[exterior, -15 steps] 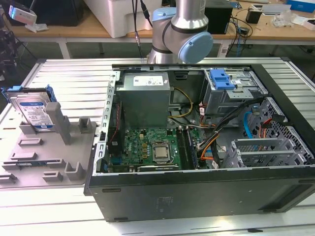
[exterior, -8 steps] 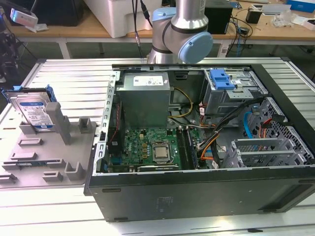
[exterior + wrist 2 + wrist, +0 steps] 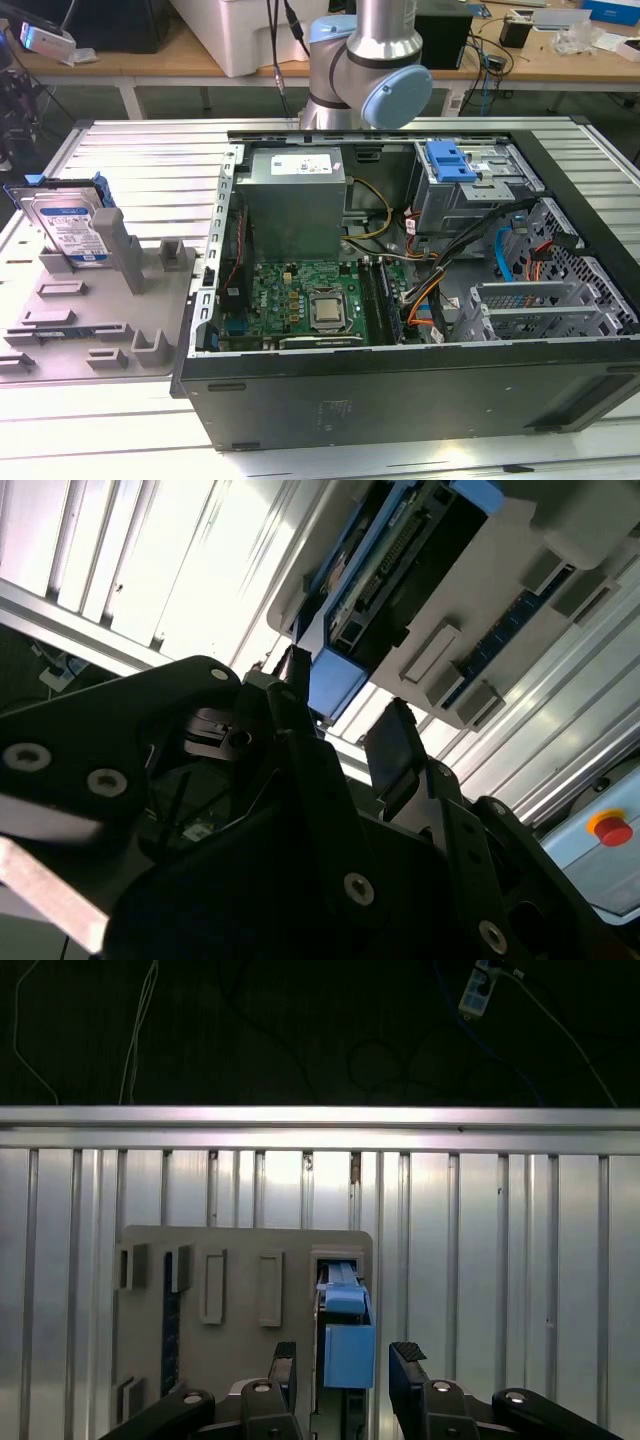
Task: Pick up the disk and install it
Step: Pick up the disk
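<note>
Your disk [image 3: 68, 228], flat silver in a blue plastic frame, stands on edge in the grey moulded rack [image 3: 100, 330] at the exterior view's left, open black case [image 3: 400, 400] beside it. First wrist view: dark fingers [image 3: 405, 1358] part open, flanking its blue end, gaps either side.

There is 1 disk [image 3: 70, 228] and 1 grey holder plate [image 3: 100, 335]. The exterior view shows 1 robot arm [image 3: 370, 70]. The first wrist view shows 1 gripper [image 3: 345, 1353] with 2 fingers [image 3: 405, 1360]. There is 1 open computer case [image 3: 400, 400], and inside it are 1 power supply [image 3: 295, 200], 1 motherboard [image 3: 290, 290], 1 processor [image 3: 327, 312] and 1 grey metal cage [image 3: 475, 200] with 1 blue latch [image 3: 448, 160]. The second wrist view shows 1 red button [image 3: 610, 828].
</note>
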